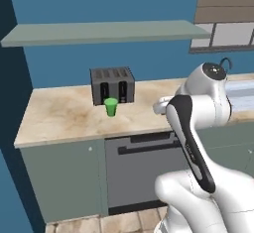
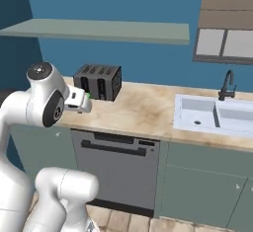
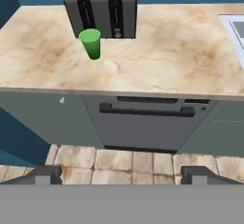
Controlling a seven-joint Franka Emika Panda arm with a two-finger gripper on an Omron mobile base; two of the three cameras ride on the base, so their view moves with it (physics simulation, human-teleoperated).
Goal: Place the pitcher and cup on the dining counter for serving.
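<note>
Standing upright about halfway back on the counter, the cup (image 3: 90, 43) is sitting just in front of the toaster (image 3: 102, 6). The gripper (image 3: 122, 174) is hanging over the floor before the dishwasher (image 3: 145, 123), fingers spread wide, holding nothing.

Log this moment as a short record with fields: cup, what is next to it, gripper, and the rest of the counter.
cup: green cup upright on the marbled counter, in front of the toaster's left part
toaster: dark four-slot toaster at the back of the counter, against the blue wall
gripper: gripper open, nothing held, out in front of the counter above the tiled floor, short of the cup
sink: white sink with a dark faucet, at the right of the counter
below counter: dishwasher
</note>
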